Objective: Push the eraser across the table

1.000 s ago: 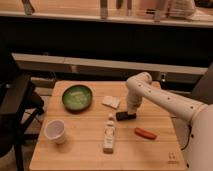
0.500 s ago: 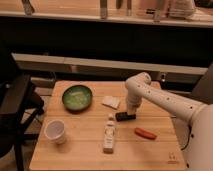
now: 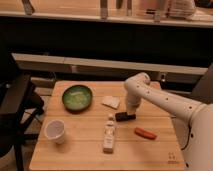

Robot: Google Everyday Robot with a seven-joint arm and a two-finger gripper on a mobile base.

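The eraser point(image 3: 124, 116) is a small black flat block lying near the middle of the light-wood table point(image 3: 80, 152), just right of the white bottle's top. My gripper point(image 3: 131, 111) hangs down from the white arm that reaches in from the right. It stands right at the eraser's right end, touching or nearly touching it. The arm's wrist hides the fingertips.
A white bottle point(image 3: 109, 133) lies left of the eraser, pointing toward the front edge. A pale beige pad point(image 3: 111, 102) lies behind it. An orange-red oblong thing point(image 3: 145, 133) lies to the front right. A green bowl point(image 3: 77, 96) and a white cup point(image 3: 54, 130) stand at the left.
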